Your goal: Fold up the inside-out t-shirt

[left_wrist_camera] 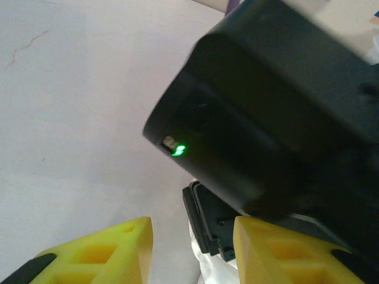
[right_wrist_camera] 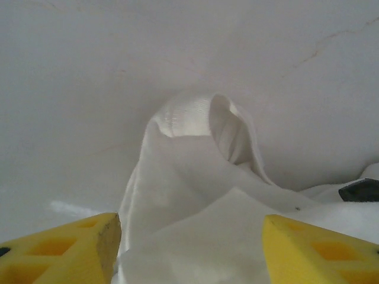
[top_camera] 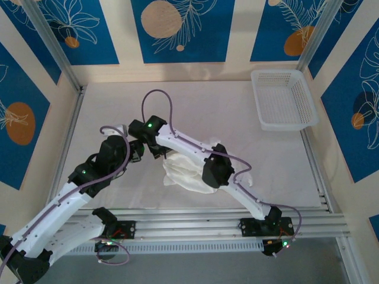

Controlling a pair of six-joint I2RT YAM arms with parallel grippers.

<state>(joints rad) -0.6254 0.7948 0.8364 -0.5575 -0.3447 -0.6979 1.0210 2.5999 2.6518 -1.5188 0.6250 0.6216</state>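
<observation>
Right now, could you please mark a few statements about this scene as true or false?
1. The t-shirt lies in the white lattice basket. False: it lies bunched on the table, partly under the right arm.
2. The right gripper is open. True.
3. The t-shirt is neatly folded. False: it is crumpled.
4. The basket sits at the table's far right corner. True.

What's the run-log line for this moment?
t-shirt: bunched, unfolded, mid-table | right fingers: apart, t-shirt below | left fingers: apart, beside right wrist | basket: far-right corner
</observation>
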